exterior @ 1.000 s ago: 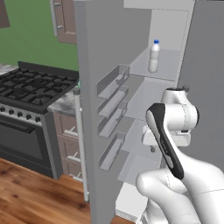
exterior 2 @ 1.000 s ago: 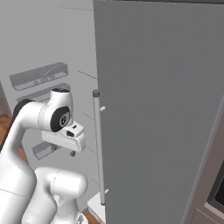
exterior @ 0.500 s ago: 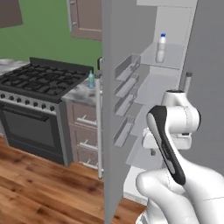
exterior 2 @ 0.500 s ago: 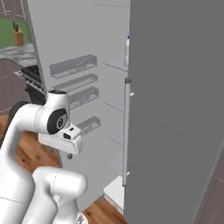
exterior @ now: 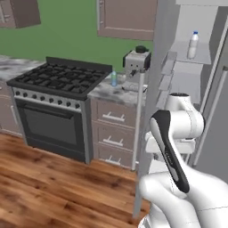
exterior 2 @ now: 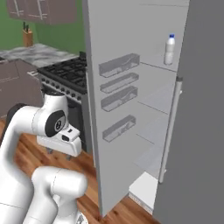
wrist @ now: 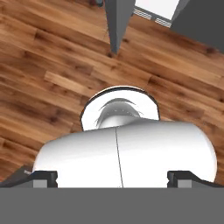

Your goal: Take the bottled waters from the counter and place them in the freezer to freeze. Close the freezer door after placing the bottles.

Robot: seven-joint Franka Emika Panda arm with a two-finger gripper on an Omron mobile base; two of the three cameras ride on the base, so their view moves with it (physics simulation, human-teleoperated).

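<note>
The teal-tinted bottled water [exterior: 114,79] with a green cap stands on the marbled counter [exterior: 104,92] beside the stove. The white bottled water [exterior: 193,45] [exterior 2: 169,49] with a blue cap stands on an upper shelf inside the freezer [exterior: 187,75]. The freezer door [exterior: 153,98] [exterior 2: 114,131] hangs wide open, its inner bins showing. My arm is folded close over the base, and the gripper [exterior 2: 59,154] [wrist: 113,178] points down at the wooden floor. Its jaws stand wide apart and hold nothing. It is far from both bottles.
A black gas stove [exterior: 58,80] sits left of the counter, and a black-and-silver coffee machine [exterior: 136,66] stands to the right of the teal bottle. The plain grey right-hand fridge door [exterior 2: 199,113] is shut. Brown wall cabinets [exterior: 127,18] hang above. Wooden floor [exterior: 53,178] lies open in front.
The whole picture has shifted as the base moved: stove, counter and teal bottle now sit fuller in the left view. The arm keeps its folded pose, and the gripper stays open.
</note>
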